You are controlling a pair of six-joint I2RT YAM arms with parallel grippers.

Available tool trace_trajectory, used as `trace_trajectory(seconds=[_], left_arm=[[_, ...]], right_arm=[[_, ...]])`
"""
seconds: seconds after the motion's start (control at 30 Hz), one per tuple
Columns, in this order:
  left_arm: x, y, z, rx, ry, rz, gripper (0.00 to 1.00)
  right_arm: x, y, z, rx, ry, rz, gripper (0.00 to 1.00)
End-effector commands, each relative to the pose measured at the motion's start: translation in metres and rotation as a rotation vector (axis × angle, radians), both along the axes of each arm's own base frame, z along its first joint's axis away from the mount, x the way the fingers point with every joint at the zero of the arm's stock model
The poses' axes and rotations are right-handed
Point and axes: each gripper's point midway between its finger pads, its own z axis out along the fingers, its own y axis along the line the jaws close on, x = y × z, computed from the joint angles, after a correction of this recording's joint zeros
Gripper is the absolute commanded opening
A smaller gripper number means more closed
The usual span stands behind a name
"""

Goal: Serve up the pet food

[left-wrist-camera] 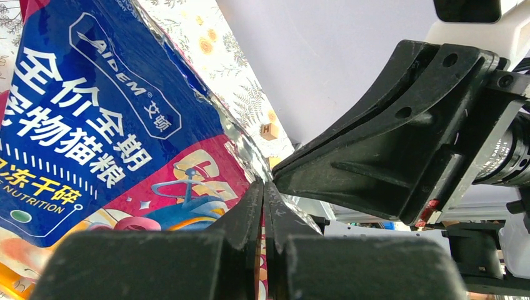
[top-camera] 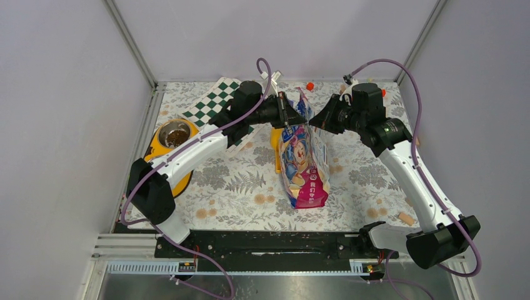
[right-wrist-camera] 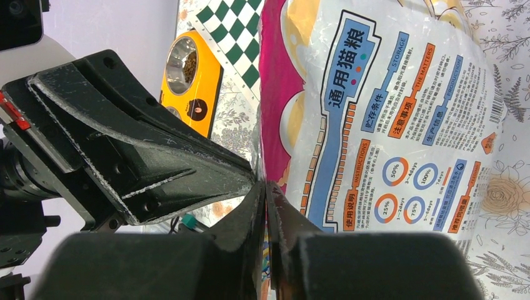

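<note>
Jaws of both grippers are pressed nearly together, only a thin slit between the fingers, each pinching the crimped top edge of the pet food bag (top-camera: 304, 165). Left gripper (top-camera: 296, 117) comes in from the left of that seam and right gripper (top-camera: 316, 122) from the right, tips almost meeting. Floral-cloth table (top-camera: 237, 181) carries everything. Bag sits mid-table, top edge up at the grippers, lower end toward the arm bases; I cannot tell whether the lower end rests on the cloth. Yellow double-bowl feeder (top-camera: 152, 150) lies at the left edge, well apart from the bag, with brown kibble (top-camera: 176, 134) in its far steel bowl. Green-and-white checkered mat (top-camera: 209, 106) lies behind the feeder, under the left arm. A yellow plastic piece (top-camera: 276, 150) shows just left of the bag, partly hidden by it. Left wrist view: left gripper (left-wrist-camera: 264, 206) closed on the foil seam, right gripper (left-wrist-camera: 278, 172) touching the same edge, bag (left-wrist-camera: 94, 125) front in blue and pink with Chinese lettering. Right wrist view alone shows the bag (right-wrist-camera: 387, 125) back panel of printed instructions, plus right gripper (right-wrist-camera: 265, 212), left gripper (right-wrist-camera: 247, 178), feeder (right-wrist-camera: 200, 87), kibble (right-wrist-camera: 190, 59) and mat (right-wrist-camera: 234, 37). A small wooden block (left-wrist-camera: 269, 131) appears in the left wrist view and the top view.
</note>
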Motion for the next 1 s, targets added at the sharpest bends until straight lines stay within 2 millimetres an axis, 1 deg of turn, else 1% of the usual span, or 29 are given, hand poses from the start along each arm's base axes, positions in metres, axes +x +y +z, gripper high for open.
trace_trajectory(seconds=[0.0, 0.07, 0.1, 0.17, 0.23, 0.37, 0.43, 0.47, 0.53, 0.57, 0.67, 0.77, 0.97], left_arm=[[-0.002, 0.001, 0.02, -0.017, -0.056, 0.001, 0.0], [-0.002, 0.001, 0.021, -0.02, -0.053, -0.002, 0.0], [-0.002, 0.0, 0.022, -0.022, -0.053, -0.004, 0.0], [-0.002, 0.0, 0.022, -0.024, -0.051, -0.005, 0.0], [-0.002, 0.0, 0.022, -0.024, -0.052, -0.005, 0.0], [-0.004, 0.001, 0.022, -0.024, -0.054, -0.008, 0.0], [-0.004, 0.001, 0.022, -0.023, -0.057, -0.008, 0.0], [-0.004, 0.002, 0.022, -0.022, -0.058, -0.007, 0.0], [-0.005, 0.003, 0.023, -0.019, -0.069, -0.005, 0.0], [-0.004, 0.005, 0.023, -0.015, -0.077, 0.005, 0.0], [-0.002, 0.012, 0.026, -0.01, -0.115, 0.044, 0.0], [0.001, 0.018, 0.024, 0.014, -0.134, 0.076, 0.0], [0.001, 0.022, 0.022, 0.031, -0.142, 0.088, 0.0]], right_arm=[[-0.003, 0.004, 0.02, 0.02, -0.06, 0.037, 0.2], [-0.007, 0.006, 0.022, 0.032, -0.059, 0.057, 0.33], [-0.008, 0.007, 0.024, 0.036, -0.061, 0.065, 0.36], [-0.011, 0.009, 0.025, 0.044, -0.059, 0.079, 0.41], [-0.013, 0.01, 0.024, 0.044, -0.052, 0.09, 0.43], [-0.017, 0.007, 0.016, 0.011, -0.018, 0.096, 0.34], [-0.018, 0.006, 0.013, 0.002, -0.006, 0.099, 0.28], [-0.02, 0.006, 0.011, -0.005, 0.003, 0.104, 0.24], [-0.02, 0.003, 0.009, -0.018, 0.01, 0.093, 0.07], [-0.019, 0.001, 0.009, -0.025, 0.01, 0.079, 0.0], [-0.016, -0.007, 0.012, -0.038, -0.009, 0.029, 0.0], [-0.014, -0.01, 0.016, -0.03, -0.026, -0.002, 0.0], [-0.011, -0.014, 0.023, -0.016, -0.052, -0.047, 0.0]])
